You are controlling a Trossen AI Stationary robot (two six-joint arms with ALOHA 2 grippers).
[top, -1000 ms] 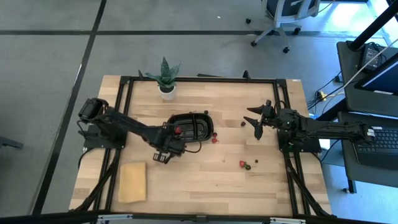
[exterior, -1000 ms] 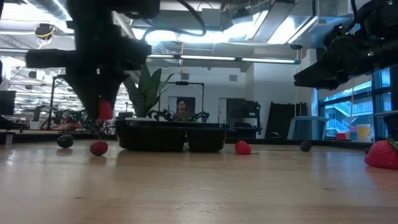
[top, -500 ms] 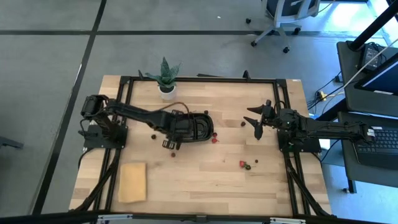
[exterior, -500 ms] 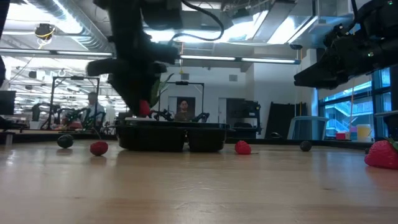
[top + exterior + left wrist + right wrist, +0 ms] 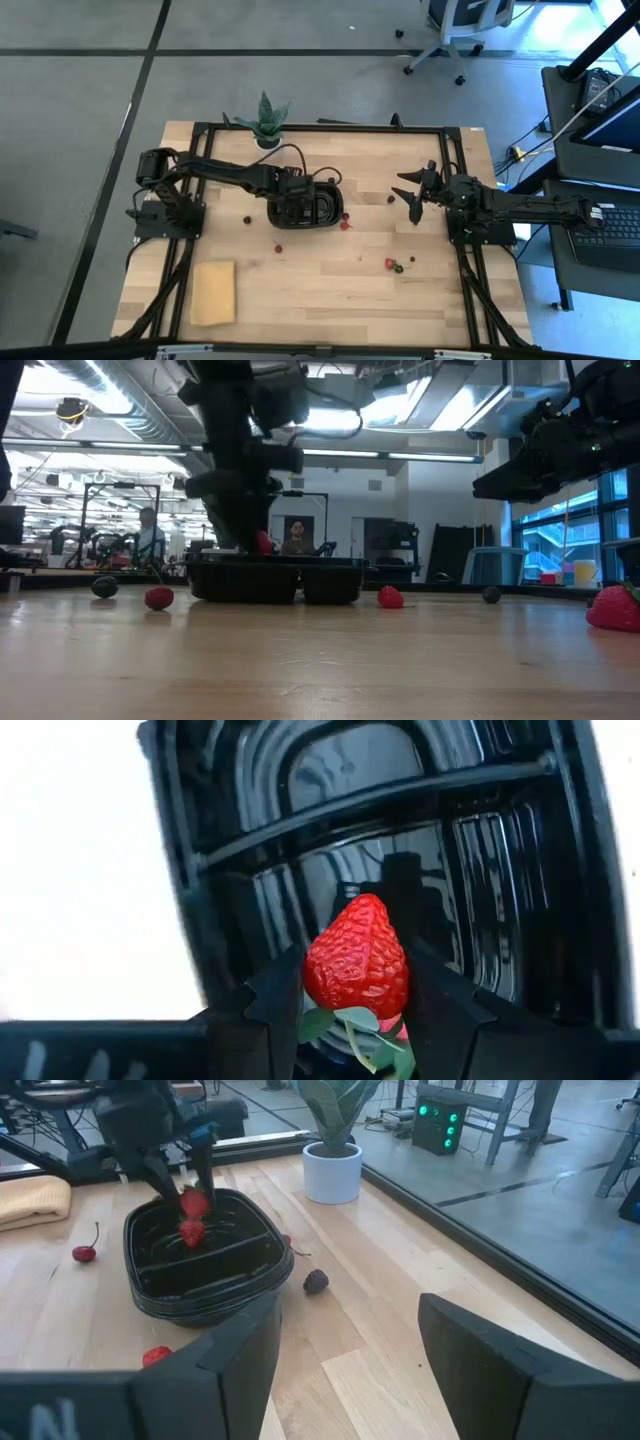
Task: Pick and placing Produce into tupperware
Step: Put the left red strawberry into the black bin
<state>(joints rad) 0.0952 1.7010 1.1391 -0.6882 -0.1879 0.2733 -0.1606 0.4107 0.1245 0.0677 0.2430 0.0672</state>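
Note:
My left gripper (image 5: 290, 205) hangs over the black two-compartment tray (image 5: 312, 205), above the compartment on the table's left side, shut on a red strawberry (image 5: 355, 960). In the low view the berry (image 5: 263, 542) is level with the tray's rim (image 5: 275, 564). Loose berries lie on the table: red ones (image 5: 345, 225) beside the tray's right end, a red one (image 5: 279, 249) on its near side, a dark one (image 5: 247, 219) to its left, and a small cluster (image 5: 395, 265) toward the right. My right gripper (image 5: 413, 198) waits open, right of the tray. My left gripper pinches the strawberry between its two fingers (image 5: 270, 1005), which sit on the sides of its broad leafy end (image 5: 345, 1020). The fingers come from above, pointing down. The berry's tip points down at the tray floor, and the berry is lifted clear.
A potted plant (image 5: 265, 125) stands at the far edge behind the tray. A flat tan block (image 5: 212, 292) lies near the near-left corner. A dark berry (image 5: 391, 199) sits just left of my right gripper. Bare wood lies along the table's near side, between block and cluster.
My left gripper has carried the strawberry from the tray's near-left side toward the far edge and right, ending above the tray's left compartment. It has stayed shut on the berry. My right arm has kept still.

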